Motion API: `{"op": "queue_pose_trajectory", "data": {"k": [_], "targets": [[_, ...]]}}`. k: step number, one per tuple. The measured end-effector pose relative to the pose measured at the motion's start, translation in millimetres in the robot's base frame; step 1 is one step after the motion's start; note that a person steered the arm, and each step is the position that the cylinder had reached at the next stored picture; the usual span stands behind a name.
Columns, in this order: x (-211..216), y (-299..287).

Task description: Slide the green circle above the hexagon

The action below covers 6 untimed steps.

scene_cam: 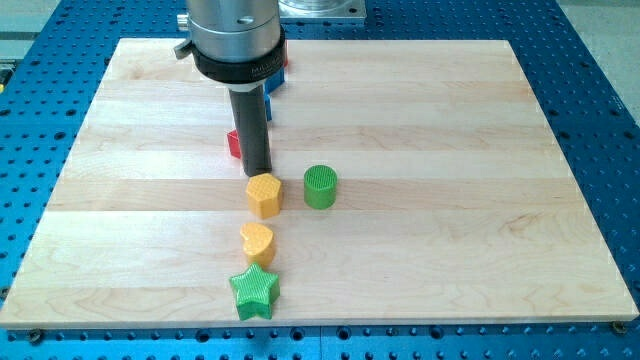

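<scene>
My tip (pixel 257 172) stands on the wooden board (pixel 420 110) a little toward its left side and about halfway down, just above the yellow hexagon (pixel 264 194) and very near its top edge; whether it touches the block I cannot tell. There is no claw on this arm, only a bare rod, so nothing opens or closes and nothing is held. The green circle (pixel 320 186) sits just to the right of the hexagon, close beside it but apart, and slightly higher on the board. To do this step well, I judge the tip should first swing round to the circle's lower right, then push it up toward the board's top edge and leftward in a short arc, so it ends in the spot directly above the hexagon where the tip now stands. The push wants to be off the hexagon's line, or that block may get nudged down toward the yellow heart (pixel 256 242) and the green star (pixel 254 290) near the bottom edge. A red block (pixel 233 144) and a blue block (pixel 270 100) are partly hidden behind the rod. No brand, label or writing can be read anywhere.
</scene>
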<state>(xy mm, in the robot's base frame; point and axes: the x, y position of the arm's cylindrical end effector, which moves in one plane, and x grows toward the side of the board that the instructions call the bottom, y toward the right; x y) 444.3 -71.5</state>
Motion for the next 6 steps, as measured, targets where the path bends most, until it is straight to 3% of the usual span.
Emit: {"op": "queue_pose_trajectory", "data": {"k": [2,3,6], "targets": [[1.4,134.2],[48.0,128.1],[47.5,94.1]]}}
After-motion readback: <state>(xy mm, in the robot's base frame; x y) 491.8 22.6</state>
